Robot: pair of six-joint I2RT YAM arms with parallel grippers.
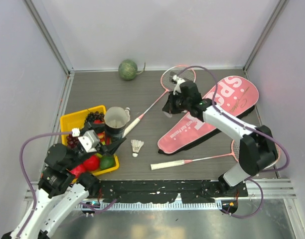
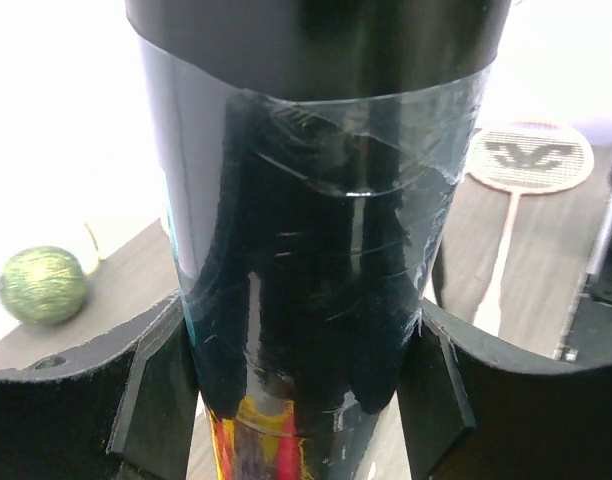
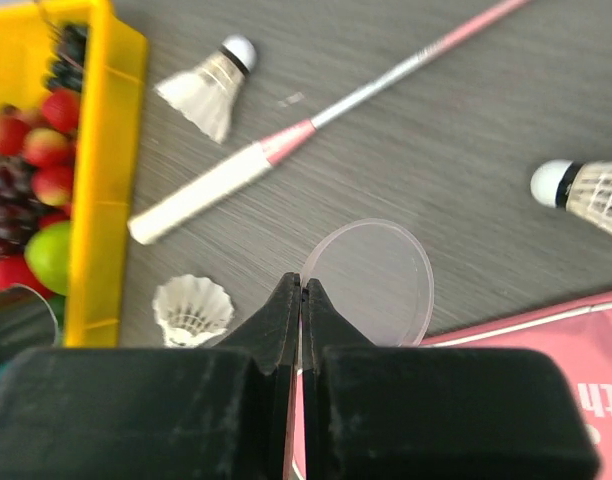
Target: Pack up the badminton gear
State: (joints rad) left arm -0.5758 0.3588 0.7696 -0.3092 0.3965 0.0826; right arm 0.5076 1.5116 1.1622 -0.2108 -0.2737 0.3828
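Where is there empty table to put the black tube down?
The biggest bare patch is back left, bordered by the melon, the yellow tray and the far racket. The middle is crowded: shuttlecock, pink bag, right gripper, near racket.

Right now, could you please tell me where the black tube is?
In the top view the black tube is on the left, held in the left gripper beside the yellow tray.
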